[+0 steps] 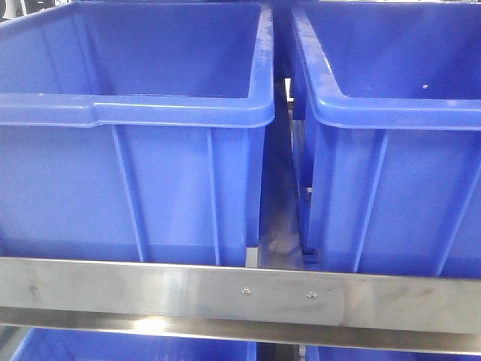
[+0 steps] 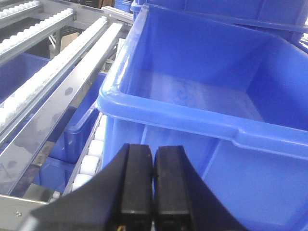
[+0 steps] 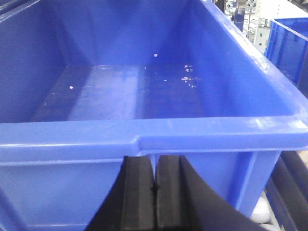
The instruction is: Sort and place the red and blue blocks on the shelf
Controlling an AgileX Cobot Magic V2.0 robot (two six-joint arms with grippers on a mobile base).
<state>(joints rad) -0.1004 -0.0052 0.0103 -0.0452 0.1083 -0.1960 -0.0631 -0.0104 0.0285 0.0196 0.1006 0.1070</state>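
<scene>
While both arms hover in front of the shelf [image 1: 225,289], neither gripper carries anything. Seen from its wrist camera, the left gripper [image 2: 153,185] has its two black fingers [image 2: 134,183] pressed together, clenched on nothing, pointing forward and slightly down at the near wall of a left bin [image 2: 202,91]. It sits just short of that wall, below the rim, with white rollers [image 2: 89,161] to its left and steel tracks [image 2: 57,96] running away diagonally beyond them. The right gripper [image 3: 155,192] is likewise clenched, fingers [image 3: 137,192] meeting along a thin seam, aimed squarely at the front wall of a right bin [image 3: 144,139] just beneath its rim. That bin's floor shows only a few pale specks.

From the front view, the two bins stand side by side on the shelf with a narrow gap between them, left bin [image 1: 135,113] and right bin [image 1: 391,113], both behind the brushed-steel rail [image 1: 376,297] with its two screws [image 1: 245,291]. Tops of further blue bins [image 1: 128,350] show under the rail. No gripper appears in this view.

Neither the red nor the blue block can be seen in any view, so I cannot tell where they are.
</scene>
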